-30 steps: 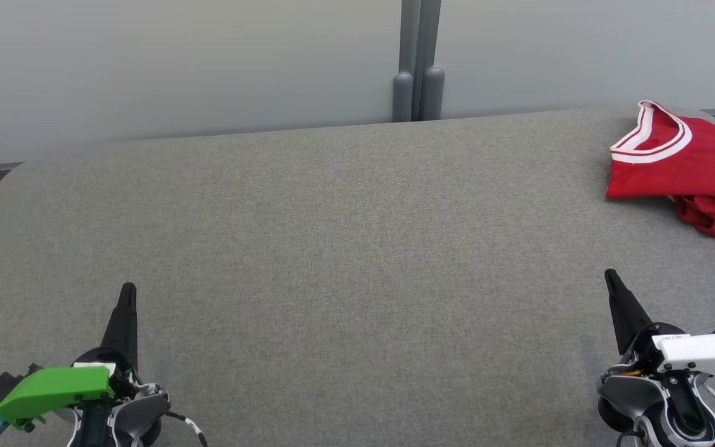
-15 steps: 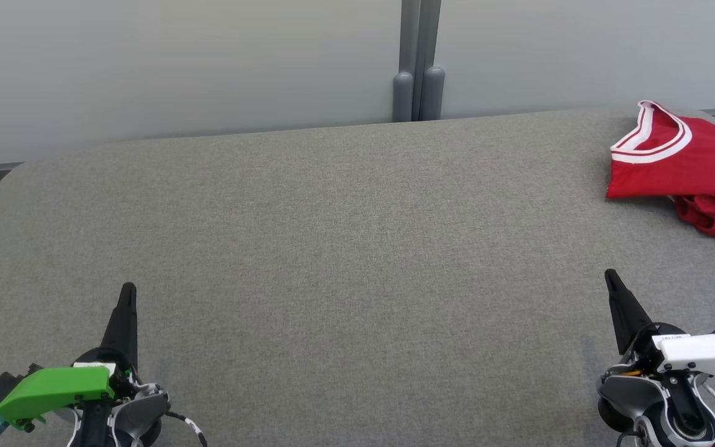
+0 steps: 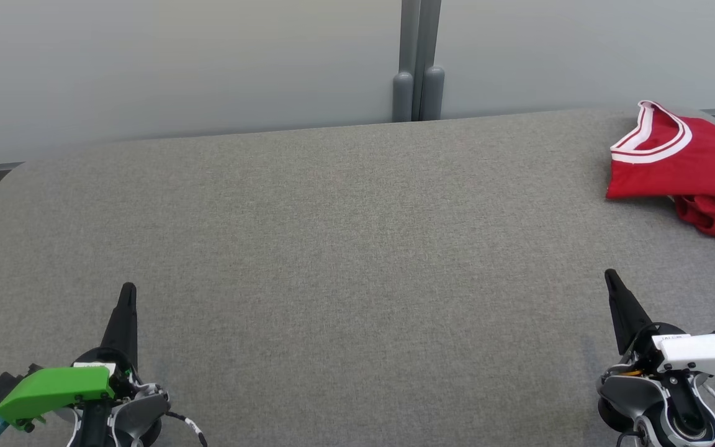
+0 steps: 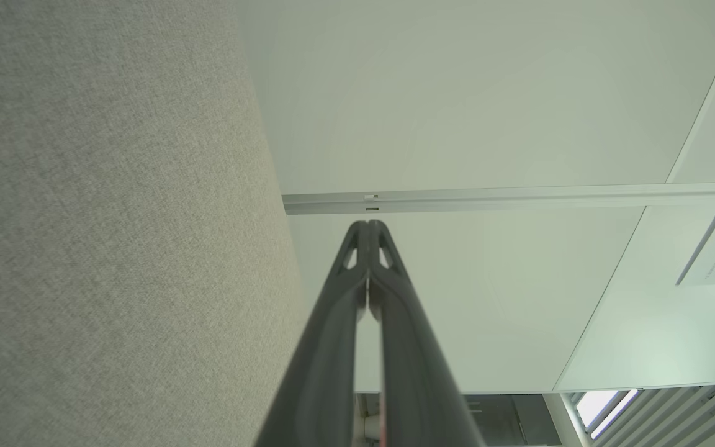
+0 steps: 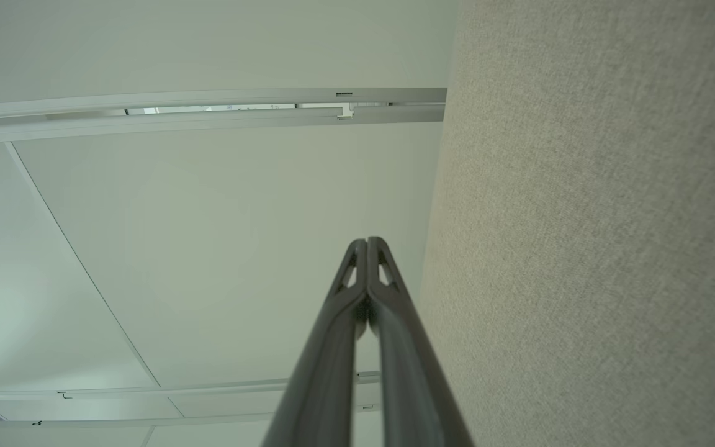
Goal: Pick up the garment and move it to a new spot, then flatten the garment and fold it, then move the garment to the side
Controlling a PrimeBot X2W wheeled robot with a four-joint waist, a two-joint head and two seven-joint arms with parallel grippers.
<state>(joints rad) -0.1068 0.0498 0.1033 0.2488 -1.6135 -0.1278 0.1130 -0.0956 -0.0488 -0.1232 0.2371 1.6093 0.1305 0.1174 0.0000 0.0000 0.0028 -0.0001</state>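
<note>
The garment [image 3: 686, 167] is a red jersey with white trim, folded and lying at the far right of the grey fabric table [image 3: 345, 248], partly cut off by the head view's right edge. My left gripper [image 3: 128, 290] rests at the lower left, shut and holding nothing. At the lower right, my right gripper [image 3: 610, 274] is also shut and empty, well short of the garment. In the left wrist view the left gripper [image 4: 368, 226] has its fingertips pressed together. The right gripper [image 5: 367, 242] looks the same in the right wrist view.
A pale wall with a grey vertical post [image 3: 418, 62] stands behind the table's far edge. The grey table surface [image 4: 97, 248] shows beside the left fingers and the table [image 5: 599, 248] beside the right fingers.
</note>
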